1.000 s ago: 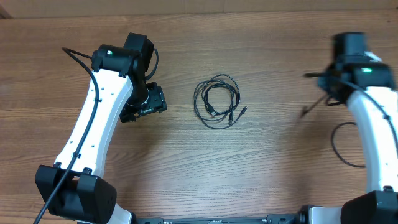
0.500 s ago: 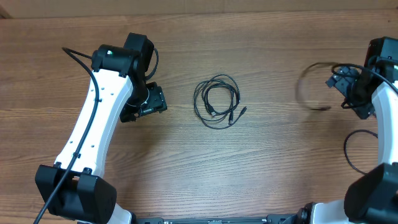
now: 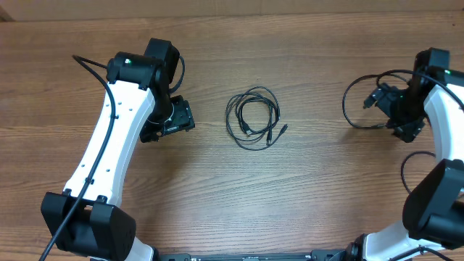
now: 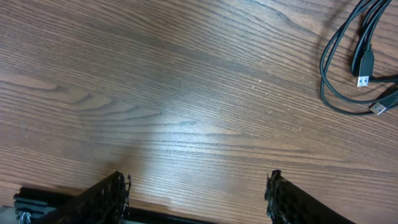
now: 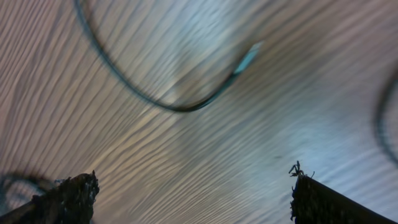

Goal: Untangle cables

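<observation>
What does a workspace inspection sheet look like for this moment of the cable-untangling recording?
Surface: wooden table.
Job's things: coiled cord bundle at centre, plugs showing; loose cord loop on the right side, blurred in the wrist view.
Clutter: nothing seen.
Grippers: left gripper open, empty; right gripper open, empty.
Cables: arm wiring runs along both arms.
Surroundings: nothing seen.

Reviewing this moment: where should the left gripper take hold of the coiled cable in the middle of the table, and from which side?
Probably the near arc of the coiled cable, the side facing the left gripper. There the strands run close together and lie flat, so jaws coming down from above, set across them, could pinch them. The plugs lie farther off and would be left free.
</observation>
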Tool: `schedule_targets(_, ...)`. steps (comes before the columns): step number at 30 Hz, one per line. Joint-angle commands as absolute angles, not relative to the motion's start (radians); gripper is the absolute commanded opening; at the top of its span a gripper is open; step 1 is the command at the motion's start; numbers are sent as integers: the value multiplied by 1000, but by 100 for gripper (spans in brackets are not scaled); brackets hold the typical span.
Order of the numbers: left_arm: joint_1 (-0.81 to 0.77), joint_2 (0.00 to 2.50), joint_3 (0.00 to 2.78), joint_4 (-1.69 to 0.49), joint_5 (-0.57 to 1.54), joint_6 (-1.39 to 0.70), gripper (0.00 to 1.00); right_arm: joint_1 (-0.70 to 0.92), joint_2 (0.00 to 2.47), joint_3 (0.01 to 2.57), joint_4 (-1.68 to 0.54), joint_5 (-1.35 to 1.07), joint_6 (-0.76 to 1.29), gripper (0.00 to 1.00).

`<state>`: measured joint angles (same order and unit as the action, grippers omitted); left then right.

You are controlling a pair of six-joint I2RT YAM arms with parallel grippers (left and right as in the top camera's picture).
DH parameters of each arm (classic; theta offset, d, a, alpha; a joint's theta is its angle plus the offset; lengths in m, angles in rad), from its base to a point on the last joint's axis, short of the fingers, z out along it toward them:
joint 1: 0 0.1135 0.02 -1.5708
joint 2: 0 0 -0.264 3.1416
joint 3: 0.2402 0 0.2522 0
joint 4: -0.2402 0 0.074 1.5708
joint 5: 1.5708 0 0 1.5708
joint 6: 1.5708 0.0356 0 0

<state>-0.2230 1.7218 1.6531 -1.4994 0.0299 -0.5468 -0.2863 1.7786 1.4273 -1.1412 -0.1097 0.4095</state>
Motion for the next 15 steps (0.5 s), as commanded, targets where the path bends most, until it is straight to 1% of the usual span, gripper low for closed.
schedule_targets(1,-224,1729,1650,-1492,27,-539,79,-249,1800,1421,-1131,-200,365,100)
schedule_targets(5,-224,1729,1650,-1487,27,-538,99,-184,1809,1421,-1107,-199,365,100)
schedule_targets(11,-224,1729,1650,-1496,52,-512,100,-124,1809,1421,-1055,-200,365,100)
schedule_targets(15,-248,1729,1650,-1478,205,-334,96,-107,1809,1421,-1011,-200,365,100)
